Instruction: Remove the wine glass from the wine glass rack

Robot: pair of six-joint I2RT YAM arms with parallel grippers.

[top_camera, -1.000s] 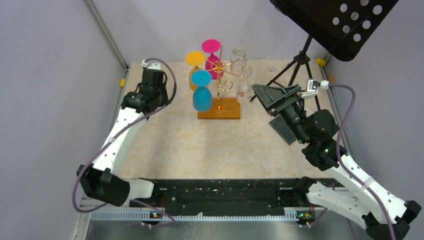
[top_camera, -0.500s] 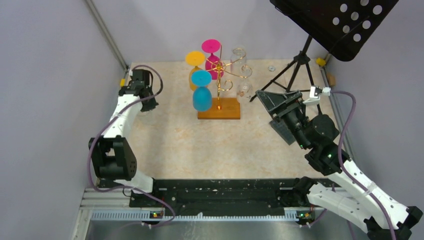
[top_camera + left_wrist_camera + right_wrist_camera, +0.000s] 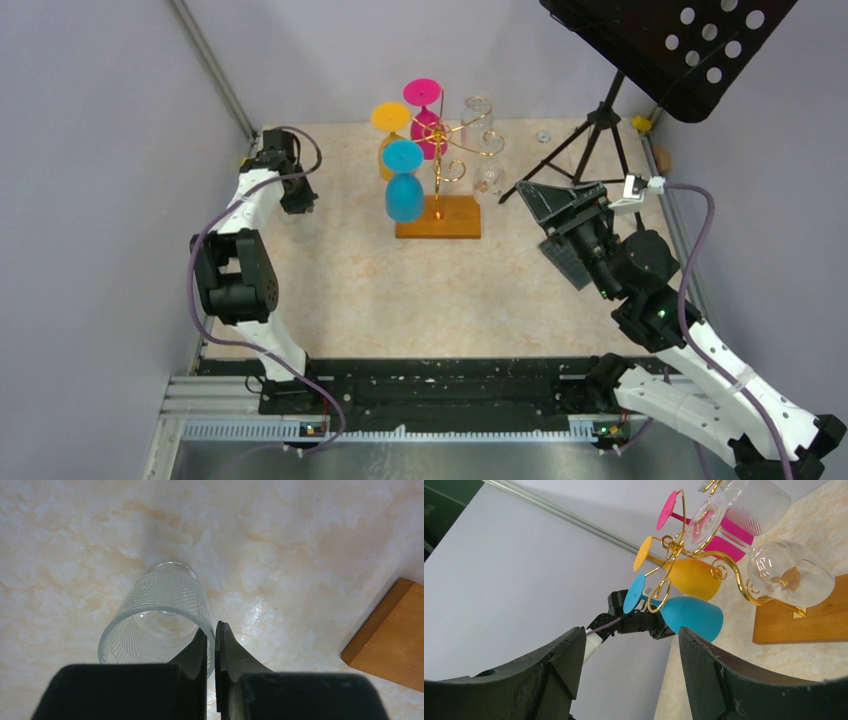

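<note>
The gold wire wine glass rack stands on its orange-brown base at the table's far middle. On its arms hang blue, orange, pink and two clear wine glasses. Over by the far left wall, my left gripper is shut on the rim of a clear etched wine glass. One finger is inside the rim and one outside, and the glass reaches down to the tabletop. My right gripper is open to the right of the rack. In the right wrist view it faces the blue glass from a distance.
A black music stand on a tripod fills the far right corner, close behind my right gripper. A small metal ring lies on the table near it. Grey walls close in the left, back and right sides.
My left arm has reached down in the far left corner, its elbow folding up near the left wall. The right gripper has drifted slightly right.
</note>
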